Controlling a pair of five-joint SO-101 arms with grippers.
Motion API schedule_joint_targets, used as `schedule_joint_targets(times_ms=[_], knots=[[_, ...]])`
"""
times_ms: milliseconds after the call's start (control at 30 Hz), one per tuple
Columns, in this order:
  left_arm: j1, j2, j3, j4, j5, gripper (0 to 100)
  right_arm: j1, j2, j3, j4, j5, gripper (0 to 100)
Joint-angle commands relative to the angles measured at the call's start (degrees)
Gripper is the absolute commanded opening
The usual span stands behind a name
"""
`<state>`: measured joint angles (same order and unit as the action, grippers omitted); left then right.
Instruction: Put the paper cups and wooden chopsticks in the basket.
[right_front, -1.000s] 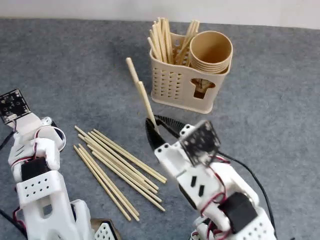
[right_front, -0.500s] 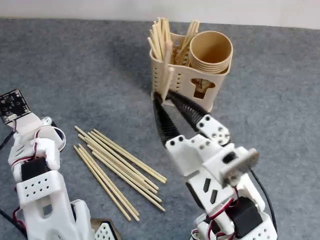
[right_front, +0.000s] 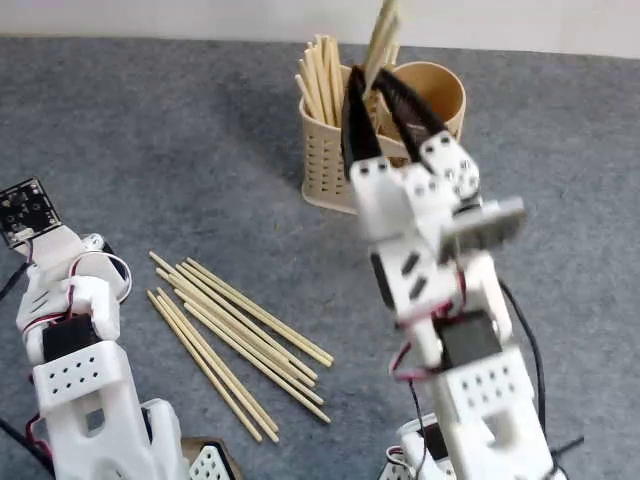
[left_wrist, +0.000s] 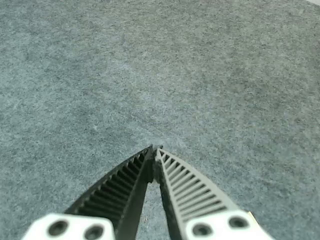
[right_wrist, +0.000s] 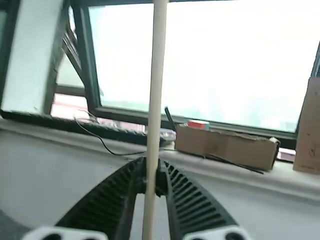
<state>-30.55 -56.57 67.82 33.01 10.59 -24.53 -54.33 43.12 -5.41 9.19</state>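
A beige slotted basket (right_front: 325, 170) stands at the back of the grey mat with stacked paper cups (right_front: 445, 85) and several wooden chopsticks (right_front: 320, 70) in it. My right gripper (right_front: 372, 72) is raised over the basket's top, shut on two chopsticks (right_front: 383, 25) that point upward. The right wrist view has one of them upright between the closed fingers of the gripper (right_wrist: 152, 167). Several loose chopsticks (right_front: 235, 340) lie on the mat at the front left. My left gripper (left_wrist: 155, 150) is shut on nothing, over bare mat.
The left arm (right_front: 70, 330) stands at the front left, beside the loose chopsticks. The right arm's body (right_front: 450, 330) rises in front of the basket. Grey mat (right_front: 150, 130) stretches open to the left of the basket.
The right arm has swung up and back with its chopsticks, from low in front of the basket to above its rim. The left arm has not moved.
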Motion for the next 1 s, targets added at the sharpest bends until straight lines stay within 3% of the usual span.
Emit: schedule_joint_targets(times_ms=[0, 400, 967], knots=[[0.0, -1.0, -0.7, -1.0, 0.4, 3, 1.6, 6.2, -5.9, -1.5, 0.1, 0.7], [0.0, -1.0, -0.7, -1.1, 0.4, 3, 1.8, 23.9, -12.4, -1.5, 0.1, 0.7], [0.0, -1.0, -0.7, -1.1, 0.4, 3, 3.3, 31.5, -17.1, -1.6, 0.1, 0.6]])
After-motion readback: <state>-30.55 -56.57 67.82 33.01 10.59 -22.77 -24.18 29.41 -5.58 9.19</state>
